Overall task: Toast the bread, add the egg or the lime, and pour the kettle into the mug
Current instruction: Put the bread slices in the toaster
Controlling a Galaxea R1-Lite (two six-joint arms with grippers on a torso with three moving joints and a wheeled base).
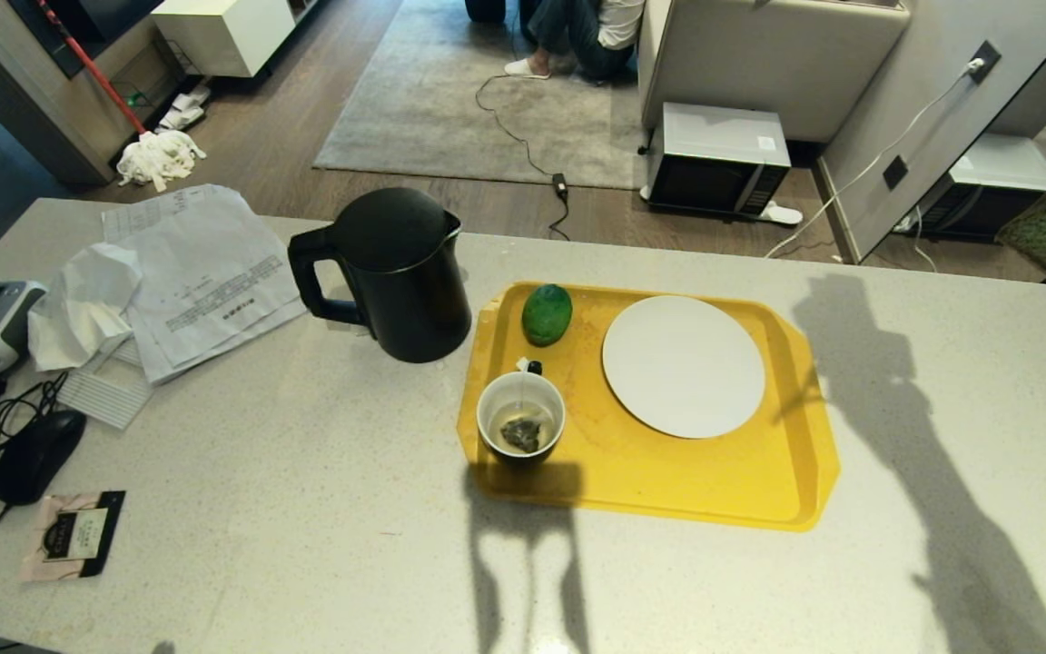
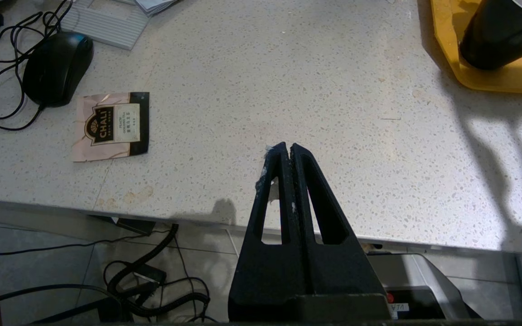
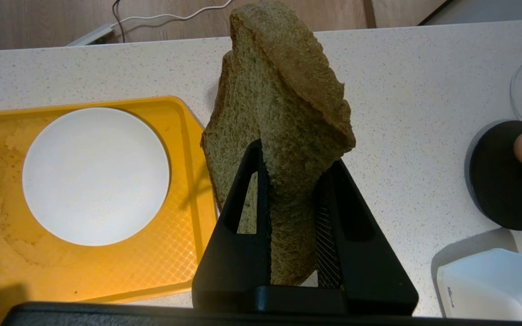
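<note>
Bread [image 3: 283, 136] fills my right gripper [image 3: 295, 167], pinched upright, its lower end hidden behind the fingers. My left gripper [image 2: 287, 149] is pressed together, empty.

The black, wedge-fingered right gripper [image 3: 295, 167] is pinching a squarish slice of pale green-brown bread [image 3: 283, 122] between its two fingers, holding the slice upright above the speckled countertop. The matching black left gripper [image 2: 287, 151] is hanging low by the counter's near edge, its fingers pressed together on nothing (neither arm itself is showing in the head view, only their shadows).
</note>
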